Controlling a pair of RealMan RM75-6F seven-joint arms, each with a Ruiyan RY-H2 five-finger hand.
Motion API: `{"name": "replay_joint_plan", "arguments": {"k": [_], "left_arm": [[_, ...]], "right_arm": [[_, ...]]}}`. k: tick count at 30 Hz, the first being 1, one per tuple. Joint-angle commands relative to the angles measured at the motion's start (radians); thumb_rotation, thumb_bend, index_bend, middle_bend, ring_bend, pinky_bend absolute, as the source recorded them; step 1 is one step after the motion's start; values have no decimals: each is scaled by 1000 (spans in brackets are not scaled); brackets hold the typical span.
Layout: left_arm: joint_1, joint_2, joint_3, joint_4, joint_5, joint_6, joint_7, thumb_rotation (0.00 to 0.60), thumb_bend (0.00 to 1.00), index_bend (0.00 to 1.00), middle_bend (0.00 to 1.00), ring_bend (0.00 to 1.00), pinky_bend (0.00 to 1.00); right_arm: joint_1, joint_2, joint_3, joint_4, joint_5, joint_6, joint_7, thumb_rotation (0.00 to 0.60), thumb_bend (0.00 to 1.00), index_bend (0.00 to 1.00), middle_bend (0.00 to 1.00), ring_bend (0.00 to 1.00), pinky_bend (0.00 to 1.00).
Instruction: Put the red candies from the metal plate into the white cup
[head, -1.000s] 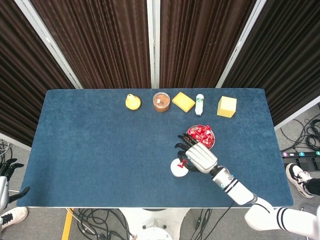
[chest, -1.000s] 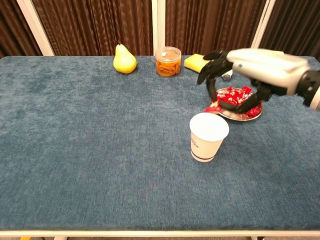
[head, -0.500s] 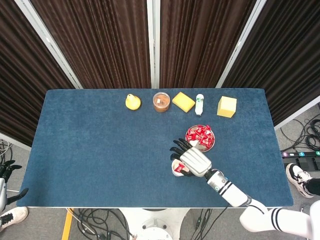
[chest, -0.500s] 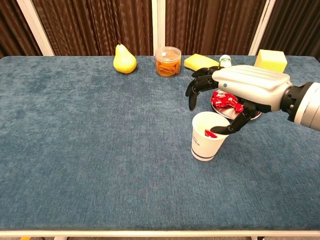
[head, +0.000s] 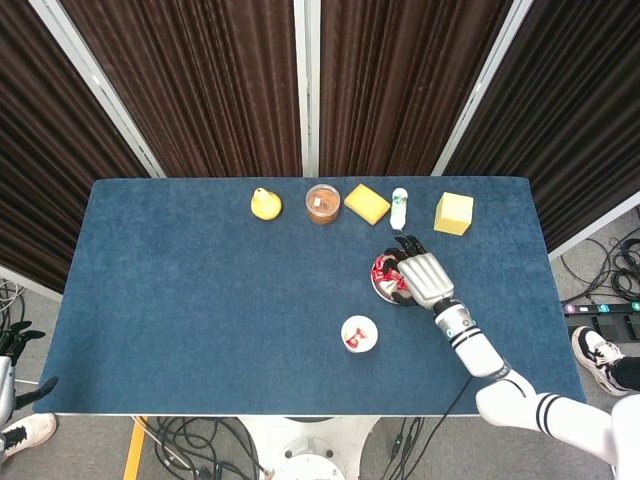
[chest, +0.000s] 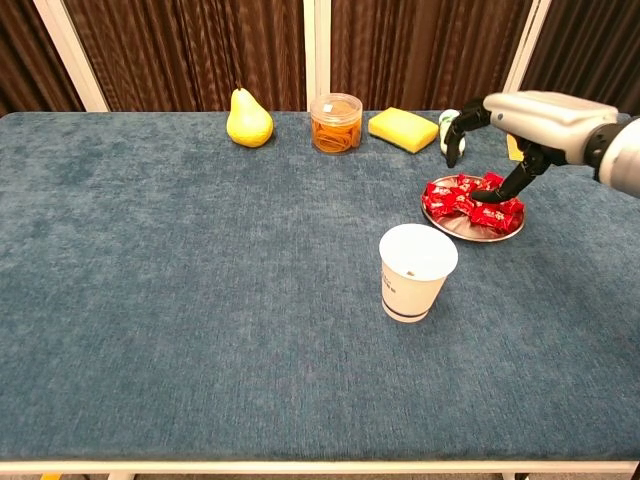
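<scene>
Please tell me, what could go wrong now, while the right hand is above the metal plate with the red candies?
1. The right hand reaches into heaped red candies on a shallow metal plate; its fingers might push some over the rim.
2. The small bottle stands close behind the hand and could be knocked.
3. The white cup looks light; a low return pass might tip it.

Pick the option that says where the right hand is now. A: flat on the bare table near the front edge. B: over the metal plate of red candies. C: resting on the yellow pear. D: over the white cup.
B: the right hand hangs over the metal plate, fingers reaching down to the red candies, well clear of the white cup.
</scene>
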Motion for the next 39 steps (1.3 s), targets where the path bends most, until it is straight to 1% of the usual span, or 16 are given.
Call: {"name": "replay_joint_plan", "arguments": {"k": [1, 6, 13, 32, 35, 39], "left_arm": [[3, 3, -1, -2, -5, 1, 0, 600, 126, 366, 310, 266, 265], [7, 2, 0, 0, -8, 2, -1, 600, 126, 366, 310, 266, 265], [7, 0, -1, 5, -10, -3, -3, 600, 126, 366, 310, 266, 265], [15, -4, -2, 19, -15, 0, -21, 600, 126, 366, 310, 266, 265], [15, -4, -2, 19, -16, -2, -22, 600, 125, 366, 310, 266, 265], [17, -5, -1, 23, -15, -1, -32, 600, 125, 366, 310, 266, 265]], "right_arm": [[50, -93, 29, 130, 93, -92, -46, 600, 206, 419, 196, 0, 1], [88, -161, 42, 229, 132, -140, -67, 600, 206, 420, 197, 0, 1], [112, -209, 55, 308, 163, -167, -80, 600, 221, 424, 197, 0, 1], [134, -268, 51, 387, 180, -193, -107, 600, 251, 455, 200, 0, 1], [135, -275, 49, 394, 178, -193, -107, 600, 291, 476, 202, 0, 1], [132, -280, 46, 397, 170, -183, -109, 600, 345, 538, 215, 0, 1]]}}
